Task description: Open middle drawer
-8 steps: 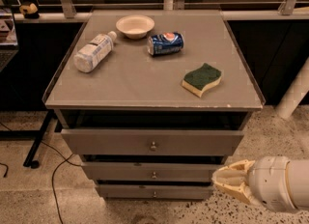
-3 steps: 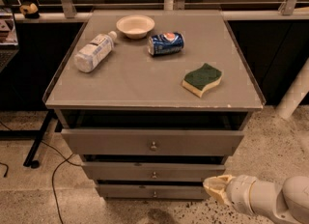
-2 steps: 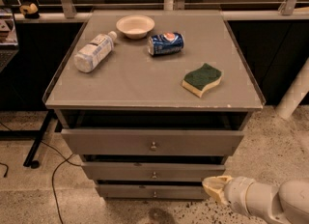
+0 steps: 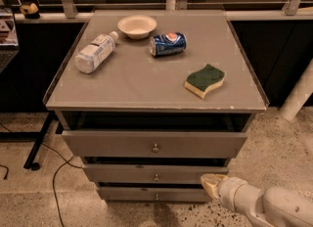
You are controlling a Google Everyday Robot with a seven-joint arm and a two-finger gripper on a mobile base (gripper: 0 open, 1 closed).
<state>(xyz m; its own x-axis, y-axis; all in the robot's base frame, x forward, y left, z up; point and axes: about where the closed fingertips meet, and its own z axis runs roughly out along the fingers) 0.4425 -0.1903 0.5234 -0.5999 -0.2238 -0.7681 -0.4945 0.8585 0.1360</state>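
Gripper [image 4: 212, 183] sits low at the cabinet's [image 4: 146, 86] front-right corner, tip about level w/ the right end of the mid drawer [image 4: 117, 173]. Closed. Mid drawer is 2nd of three fronts, under the top drawer [image 4: 107, 144], above the bottom drawer [image 4: 127, 194] — looks shut. Its long axis runs left-right, and the knob [image 4: 156, 177] is at centre, so well left of the gripper in view, roughly same height. Next move prob. needs a sideways shift to the knob, then a pull straight out.
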